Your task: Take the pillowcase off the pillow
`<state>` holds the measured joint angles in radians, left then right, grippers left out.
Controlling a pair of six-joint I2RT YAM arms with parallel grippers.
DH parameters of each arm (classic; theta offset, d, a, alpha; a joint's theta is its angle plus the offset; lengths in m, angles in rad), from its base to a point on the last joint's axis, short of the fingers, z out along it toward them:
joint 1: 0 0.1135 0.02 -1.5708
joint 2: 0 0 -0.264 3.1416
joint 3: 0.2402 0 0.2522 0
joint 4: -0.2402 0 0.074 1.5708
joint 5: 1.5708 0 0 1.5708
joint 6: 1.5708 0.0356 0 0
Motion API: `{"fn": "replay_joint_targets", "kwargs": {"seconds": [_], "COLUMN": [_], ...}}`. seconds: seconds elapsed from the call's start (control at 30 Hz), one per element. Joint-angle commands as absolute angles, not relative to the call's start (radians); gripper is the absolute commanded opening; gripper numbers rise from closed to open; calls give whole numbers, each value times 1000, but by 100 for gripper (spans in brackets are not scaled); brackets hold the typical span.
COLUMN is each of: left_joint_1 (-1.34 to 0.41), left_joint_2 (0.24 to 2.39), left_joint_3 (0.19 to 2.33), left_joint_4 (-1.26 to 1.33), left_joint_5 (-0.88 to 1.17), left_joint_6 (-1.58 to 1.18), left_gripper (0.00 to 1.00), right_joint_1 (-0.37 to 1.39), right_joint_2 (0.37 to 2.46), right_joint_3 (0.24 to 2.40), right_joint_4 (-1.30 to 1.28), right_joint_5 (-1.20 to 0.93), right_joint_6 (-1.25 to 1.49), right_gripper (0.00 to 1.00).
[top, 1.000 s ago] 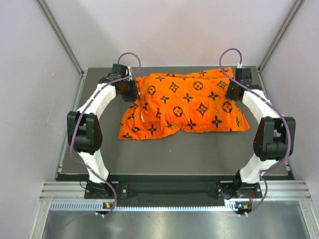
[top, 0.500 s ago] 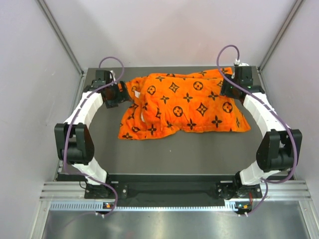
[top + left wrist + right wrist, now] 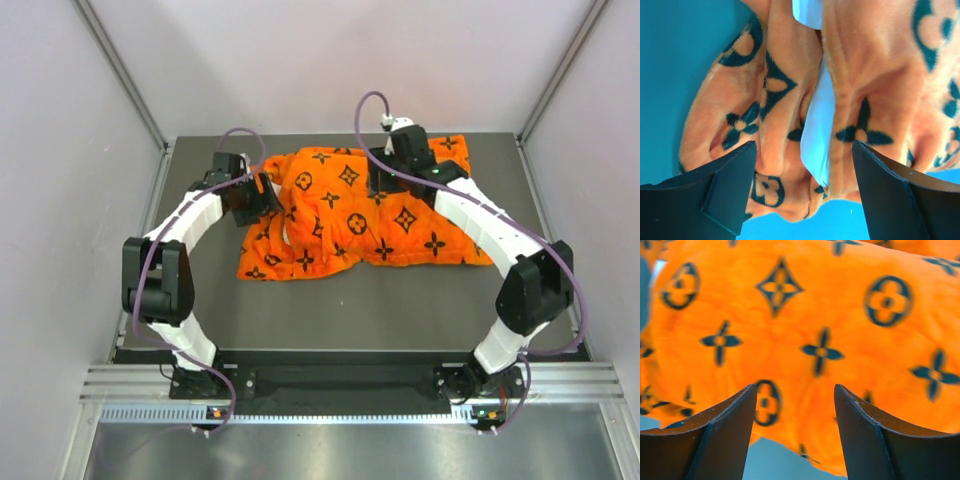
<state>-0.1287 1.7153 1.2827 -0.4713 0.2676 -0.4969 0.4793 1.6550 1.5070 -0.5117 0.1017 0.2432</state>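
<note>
The orange pillowcase (image 3: 345, 215) with black motifs lies across the back of the dark table, covering the pillow, of which only a pale sliver (image 3: 287, 232) shows at the left opening. My left gripper (image 3: 268, 190) is open at the pillowcase's bunched left end. In the left wrist view the folds (image 3: 790, 90) and a pale strip (image 3: 817, 125) lie between the open fingers (image 3: 725, 190). My right gripper (image 3: 385, 182) is open above the pillowcase's top middle. The right wrist view shows the orange plush (image 3: 805, 325) just beyond its fingers (image 3: 865, 440).
The dark table (image 3: 350, 310) sits between grey walls with metal rails at the left (image 3: 120, 70) and right (image 3: 575, 60). A metal frame (image 3: 340, 385) runs along the near edge by the arm bases.
My right gripper has swung left from the pillowcase's right end to over its top middle. My left gripper moved out to the left, then came back in to the bunched left end.
</note>
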Motion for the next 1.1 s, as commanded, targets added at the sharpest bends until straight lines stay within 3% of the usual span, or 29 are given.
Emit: {"fn": "replay_joint_targets", "kwargs": {"seconds": [0.0,0.2,0.9,1.07], "left_joint_1": [-132,-132,-144,-144], "left_joint_2": [1758,1743,1891,1910], "left_joint_3": [1302,1264,1301,1305], "left_joint_4": [-408,-410,-304,-296], "left_joint_5": [209,114,222,250], "left_joint_6": [-535,-548,-571,-578], "left_gripper": [80,73,74,63], "right_joint_1": [540,620,776,804], "right_joint_2": [1706,1770,1970,1991], "right_joint_3": [1612,1681,1867,1873], "right_joint_4": [-494,-505,-541,-549], "right_joint_5": [77,57,-23,-31], "right_joint_6": [267,262,250,250], "right_gripper": [63,64,68,69]}}
